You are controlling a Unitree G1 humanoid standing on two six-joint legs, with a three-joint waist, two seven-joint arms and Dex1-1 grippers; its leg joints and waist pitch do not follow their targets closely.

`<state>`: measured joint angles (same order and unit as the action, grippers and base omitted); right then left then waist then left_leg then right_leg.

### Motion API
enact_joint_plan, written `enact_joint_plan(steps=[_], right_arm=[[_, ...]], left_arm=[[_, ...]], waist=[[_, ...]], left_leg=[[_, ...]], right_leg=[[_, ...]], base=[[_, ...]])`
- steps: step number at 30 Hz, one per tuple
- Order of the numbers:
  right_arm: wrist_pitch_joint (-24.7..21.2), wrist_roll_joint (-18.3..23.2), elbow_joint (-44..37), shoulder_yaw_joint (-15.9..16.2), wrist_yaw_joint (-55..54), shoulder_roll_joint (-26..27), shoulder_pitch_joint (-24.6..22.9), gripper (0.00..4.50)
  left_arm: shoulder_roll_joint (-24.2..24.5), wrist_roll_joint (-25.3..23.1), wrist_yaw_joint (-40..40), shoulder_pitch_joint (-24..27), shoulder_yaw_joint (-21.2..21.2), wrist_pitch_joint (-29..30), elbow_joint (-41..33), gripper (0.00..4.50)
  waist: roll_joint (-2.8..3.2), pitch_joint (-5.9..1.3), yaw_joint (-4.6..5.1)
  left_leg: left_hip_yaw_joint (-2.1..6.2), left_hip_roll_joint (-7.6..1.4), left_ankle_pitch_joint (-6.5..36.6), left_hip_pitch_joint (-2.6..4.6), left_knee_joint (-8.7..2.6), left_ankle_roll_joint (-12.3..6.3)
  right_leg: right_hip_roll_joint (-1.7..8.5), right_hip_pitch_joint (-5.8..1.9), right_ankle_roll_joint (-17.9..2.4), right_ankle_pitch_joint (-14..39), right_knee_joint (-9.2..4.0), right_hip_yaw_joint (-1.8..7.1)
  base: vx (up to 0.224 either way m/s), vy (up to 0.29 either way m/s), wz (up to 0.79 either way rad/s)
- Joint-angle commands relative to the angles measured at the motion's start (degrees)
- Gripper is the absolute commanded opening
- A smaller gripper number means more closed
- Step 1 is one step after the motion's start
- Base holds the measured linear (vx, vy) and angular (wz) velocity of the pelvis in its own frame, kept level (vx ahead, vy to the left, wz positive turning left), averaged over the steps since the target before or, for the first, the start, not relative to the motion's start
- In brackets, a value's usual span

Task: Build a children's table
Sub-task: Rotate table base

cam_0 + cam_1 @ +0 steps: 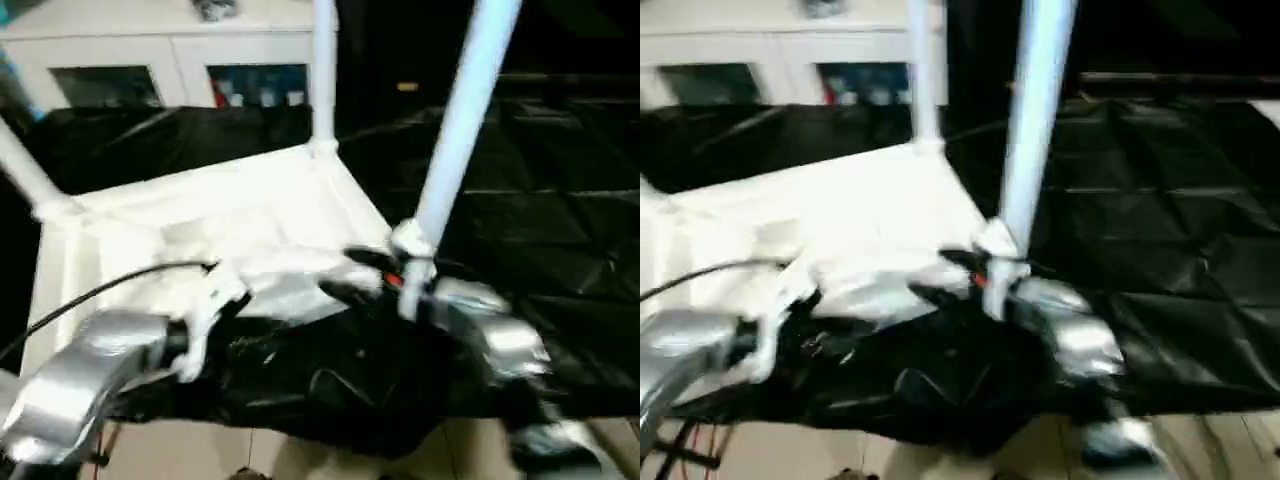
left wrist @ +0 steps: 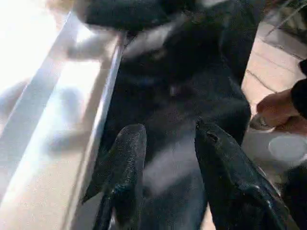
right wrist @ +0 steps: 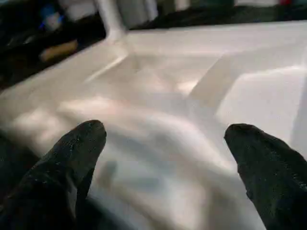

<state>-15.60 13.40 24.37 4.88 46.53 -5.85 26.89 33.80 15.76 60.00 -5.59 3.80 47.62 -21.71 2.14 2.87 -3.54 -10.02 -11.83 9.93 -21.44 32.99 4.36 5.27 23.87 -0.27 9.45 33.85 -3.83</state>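
Observation:
The children's table lies upside down on the black-draped work table, its white ribbed underside (image 1: 250,215) facing up. Three white legs stand in corner sockets: one at the back (image 1: 323,70), one at the front right (image 1: 462,120), one at the left (image 1: 25,170). My right gripper (image 1: 352,275) is open beside the base of the front right leg; in the right wrist view its fingers (image 3: 81,143) stand wide apart over the ribbed underside. My left gripper (image 2: 168,128) is open and holds nothing, alongside the top's near rim (image 2: 57,143).
The black cloth (image 1: 540,200) covers the work table to the right and hangs over its front edge. A white glass-door cabinet (image 1: 170,60) stands behind. A person's foot (image 2: 276,112) shows low beside the table, above the tiled floor (image 1: 200,450).

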Motion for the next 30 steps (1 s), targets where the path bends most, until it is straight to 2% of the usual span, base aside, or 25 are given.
enact_joint_plan(steps=[1,3,4,7,8,9,11,12,13,14,16,18,19,20,21,23,25,28,29,30], right_arm=[[0.55,0.27,2.57,-2.47,-6.31,1.8,1.16,4.5],[1.37,0.36,5.76,-4.16,-11.33,4.04,2.57,4.5],[1.89,0.45,7.75,-5.2,-13.55,4.9,3.47,4.5],[3.75,0.03,10.59,-6.5,-17.29,5.47,4.84,4.5],[5.23,0.78,14.14,-9.1,-21.47,6.03,6.82,4.5],[5.27,0.8,14.23,-9.17,-21.58,6.04,6.87,4.5],[7.22,1.67,18.61,-12.42,-26.07,5.77,9.51,4.5],[7.22,1.67,18.61,-12.42,-26.07,5.77,9.51,4.5],[8.53,1.8,20.57,-13.51,-27.39,5.17,10.79,4.5],[8.54,1.8,20.59,-13.52,-27.39,5.16,10.8,4.5],[10.83,1.76,24.3,-15.31,-29.78,3.7,12.93,4.5],[13.01,1.81,28.07,-16.94,-32.12,2.09,14.95,4.5],[13.01,1.81,28.07,-16.94,-32.12,2.09,14.95,4.5],[13.71,1.84,29.06,-17.32,-32.48,1.63,15.5,4.5],[14.4,1.75,30.13,-17.93,-33.37,0.62,16.22,4.5],[15.17,1.85,31.32,-18.88,-34.3,-0.81,17.14,4.5],[15.67,1.93,32.23,-19.58,-35.17,-1.79,17.81,4.5],[16.95,2.11,34.18,-20.51,-36.86,-3.61,19.05,4.5],[16.96,2.11,34.2,-20.51,-36.88,-3.62,19.06,4.5],[17.37,2.21,34.93,-20.86,-37.23,-4.09,19.52,4.5]], left_arm=[[1.72,-0.02,-1.33,1.57,-1.49,1.94,-2.34,2.25],[3.07,-0.54,-2.16,3.7,-1.58,2.68,-3.47,2.31],[4.0,-0.69,-3.07,4.65,-1.34,3.02,-4.25,2.54],[4.6,-1.47,-3.81,5.18,-0.96,2.74,-4.32,2.64],[4.11,-2.89,-5.56,4.97,-0.93,1.62,-3.53,2.64],[4.09,-2.93,-5.61,4.97,-0.93,1.59,-3.5,2.93],[3.26,-4.15,-8.21,3.81,-1.0,0.61,-2.04,3.02],[3.26,-4.15,-8.21,3.81,-1.0,0.61,-2.04,3.02],[3.48,-4.32,-8.89,3.43,-0.95,0.26,-1.62,3.08],[3.49,-4.32,-8.89,3.43,-0.94,0.26,-1.62,3.35],[4.74,-5.0,-9.56,3.35,-0.26,-0.72,-0.87,3.43],[5.45,-5.72,-9.6,3.23,0.38,-1.98,0.34,3.47],[5.45,-5.72,-9.6,3.23,0.38,-1.98,0.34,3.76],[5.52,-5.77,-9.49,3.18,0.57,-2.35,0.63,3.85],[5.38,-6.16,-9.53,3.02,1.04,-3.41,1.39,3.85],[5.2,-7.3,-9.77,2.48,2.24,-5.33,2.93,4.02],[5.09,-8.44,-10.24,1.83,3.39,-6.96,4.29,4.18],[3.6,-10.32,-11.63,-1.44,6.54,-10.28,8.58,4.41],[3.57,-10.32,-11.65,-1.48,6.57,-10.32,8.63,4.41],[2.38,-11.05,-12.44,-3.28,7.55,-11.64,10.29,4.41]], waist=[[0.29,-3.09,0.37],[0.58,-3.01,0.43],[0.45,-3.19,0.46],[0.72,-3.28,0.43],[0.47,-3.36,0.48],[0.55,-3.31,0.58],[0.43,-3.42,0.54],[0.59,-3.54,0.42],[0.6,-3.61,0.32],[0.66,-3.61,0.32],[0.71,-3.74,0.21],[0.72,-3.7,0.28],[0.85,-3.67,0.21],[0.76,-3.68,0.11],[1.19,-3.78,-0.06],[1.07,-3.83,-0.06],[1.26,-3.93,-0.02],[1.33,-3.71,0.31],[1.17,-3.7,0.32],[1.54,-3.71,0.39]], left_leg=[[0.0,-1.01,16.83,1.04,-4.47,0.08],[0.1,-0.86,18.22,1.15,-4.61,1.24],[0.1,-0.79,18.62,1.3,-4.55,1.57],[0.06,-0.66,17.39,1.18,-4.41,1.63],[-0.02,-0.53,16.74,1.1,-4.31,1.54],[0.02,-0.56,16.98,1.06,-4.33,1.58],[-0.03,-0.52,16.67,1.15,-4.19,1.49],[-0.05,-0.51,16.04,1.33,-4.1,1.56],[-0.14,-0.49,15.49,1.29,-4.02,1.48],[-0.12,-0.46,15.36,1.24,-3.99,1.5],[-0.13,-0.38,14.81,1.16,-3.86,1.23],[-0.19,-0.32,15.5,1.26,-3.75,1.22],[-0.2,-0.29,15.63,1.26,-3.73,1.23],[-0.3,-0.29,15.8,1.37,-3.6,1.22],[-0.24,-0.23,15.42,1.35,-3.55,1.29],[-0.22,-0.2,15.14,1.26,-3.46,1.28],[-0.19,-0.15,14.98,1.17,-3.35,1.24],[-0.28,0.0,17.44,1.2,-3.21,1.07],[-0.17,0.01,17.84,1.06,-3.21,1.22],[-0.1,-0.02,17.97,0.99,-3.22,1.32]], right_leg=[[1.72,-2.3,-10.76,18.56,-3.73,1.98],[1.81,-2.21,-10.12,19.19,-3.78,2.08],[1.71,-2.29,-9.84,19.09,-3.74,2.06],[1.72,-2.37,-10.05,17.0,-3.53,2.17],[1.57,-2.54,-10.25,15.86,-3.43,2.11],[1.71,-2.51,-10.45,16.09,-3.43,2.14],[1.63,-2.56,-10.39,15.49,-3.33,2.14],[1.58,-2.46,-10.68,14.55,-3.21,2.1],[1.52,-2.51,-10.96,13.13,-3.06,2.1],[1.49,-2.56,-11.08,12.6,-2.95,2.08],[1.53,-2.73,-11.5,11.04,-2.78,1.97],[1.45,-2.66,-11.74,11.63,-2.82,1.92],[1.45,-2.69,-11.66,11.88,-2.85,1.91],[1.38,-2.63,-11.39,11.91,-2.88,1.93],[1.4,-2.73,-11.23,11.65,-2.7,1.9],[1.35,-2.79,-11.46,10.81,-2.74,1.79],[1.33,-2.96,-11.82,9.69,-2.55,1.75],[1.35,-2.82,-12.01,12.4,-2.96,1.66],[1.48,-3.03,-11.93,13.55,-2.91,1.64],[1.55,-3.05,-11.82,13.93,-2.84,1.65]], base=[[0.0,0.0,0.0],[0.0,0.0,0.0],[0.0,0.0,0.0],[0.0,0.0,0.0],[0.0,0.0,0.0],[0.0,0.0,0.0],[0.0,0.0,0.0],[0.0,0.0,0.0],[0.0,0.0,0.0],[0.0,0.0,0.0],[0.0,0.0,0.0],[0.0,0.0,0.0],[0.0,0.0,0.0],[0.0,0.0,0.0],[0.0,0.0,0.0],[0.0,0.0,0.0],[0.0,0.0,0.0],[0.0,0.0,0.0],[0.0,0.0,0.0],[0.0,0.0,0.0]])
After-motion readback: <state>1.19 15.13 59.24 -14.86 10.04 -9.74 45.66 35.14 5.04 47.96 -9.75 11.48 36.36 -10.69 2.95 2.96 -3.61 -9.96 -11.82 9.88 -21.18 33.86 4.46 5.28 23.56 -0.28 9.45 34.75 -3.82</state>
